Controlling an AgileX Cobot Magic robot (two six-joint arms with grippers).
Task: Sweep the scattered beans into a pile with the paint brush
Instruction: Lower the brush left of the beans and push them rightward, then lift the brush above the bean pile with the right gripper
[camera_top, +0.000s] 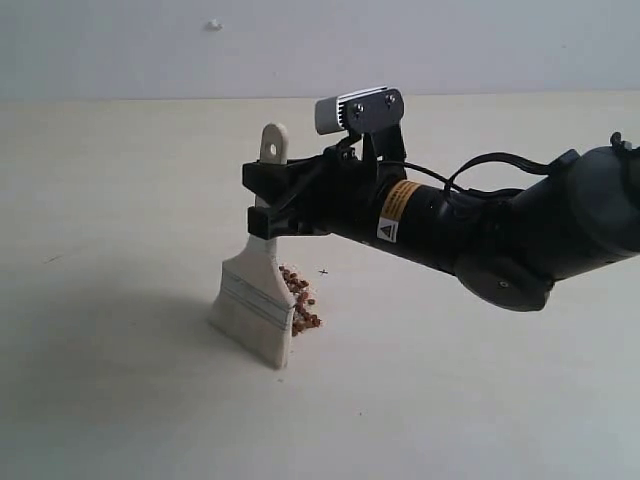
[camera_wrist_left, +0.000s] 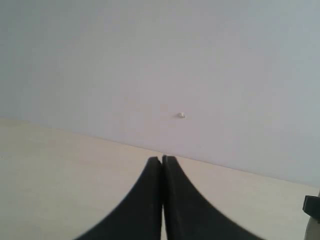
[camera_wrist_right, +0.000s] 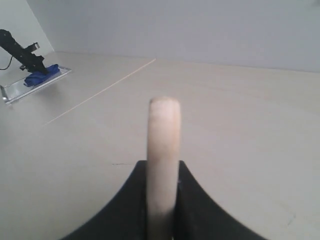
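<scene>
The right gripper (camera_top: 264, 203) is clamped on the white handle of the paint brush (camera_top: 254, 296), jaws pinching it from both sides a little below the handle's holed end; the right wrist view shows that handle (camera_wrist_right: 162, 137) standing up between the two black fingers. The brush's long axis is close to upright, handle end up and leaning slightly, with the bristle edge resting on the table (camera_top: 120, 210). The beans (camera_top: 300, 300) lie in a narrow band against the bristle face that is turned toward the right arm, touching or just beside the bristles, in the middle of the table in the exterior view. Judged from this layout, the beans lie on the arm's side of the brush, so a stroke drawn toward the arm would push them along, while a stroke away would leave them behind. The left gripper (camera_wrist_left: 162, 165) has its fingers pressed together with nothing between them; its view shows mostly bare table and wall, so the right arm is the working arm.
</scene>
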